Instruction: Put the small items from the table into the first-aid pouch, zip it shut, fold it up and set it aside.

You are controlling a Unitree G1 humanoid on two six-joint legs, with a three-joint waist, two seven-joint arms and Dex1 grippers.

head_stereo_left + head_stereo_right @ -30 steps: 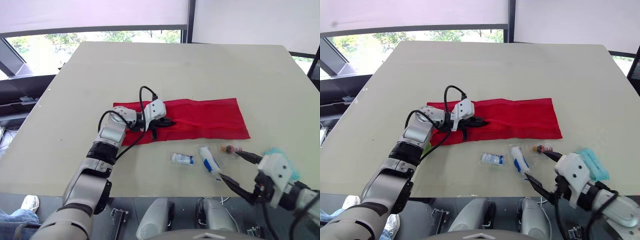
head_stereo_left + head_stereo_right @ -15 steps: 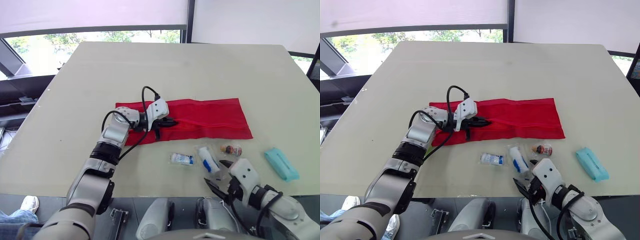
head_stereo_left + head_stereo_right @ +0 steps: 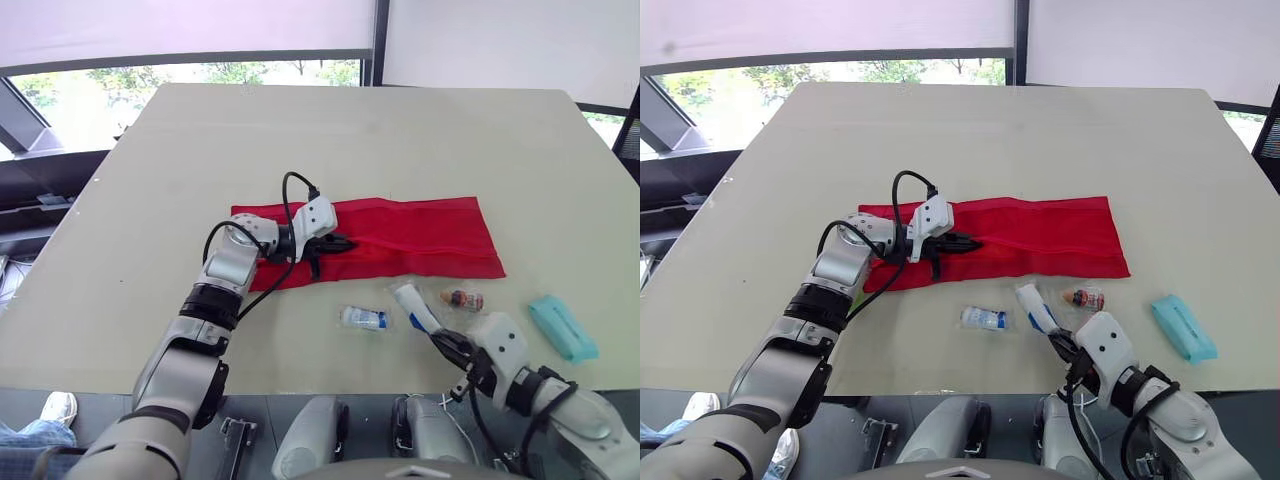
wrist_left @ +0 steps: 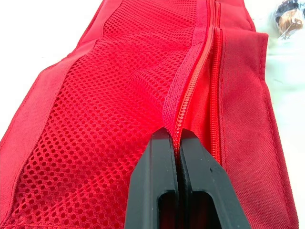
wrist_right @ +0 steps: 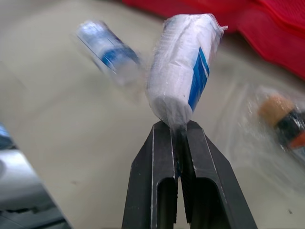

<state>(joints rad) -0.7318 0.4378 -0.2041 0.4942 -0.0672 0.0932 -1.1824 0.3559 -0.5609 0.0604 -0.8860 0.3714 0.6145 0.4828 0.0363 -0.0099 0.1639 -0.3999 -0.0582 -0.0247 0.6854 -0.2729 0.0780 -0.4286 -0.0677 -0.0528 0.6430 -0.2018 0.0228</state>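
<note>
Here, the red first-aid pouch [image 3: 420, 235] is laid flat on the table [image 3: 300, 130]. Its zip edge is pinched by the left gripper [image 4: 175, 139], jaws pressed together on the fabric. Just in front of the pouch, a plastic-wrapped white roll [image 5: 181, 81] with a blue stripe is clamped by the right gripper [image 5: 177, 128]; its print cannot be read. A blue-and-white vial [image 3: 363, 318] and a bagged brown-capped bottle [image 3: 462, 298] are seen near the pouch's front edge, a teal packet [image 3: 563, 328] off its right front corner.
</note>
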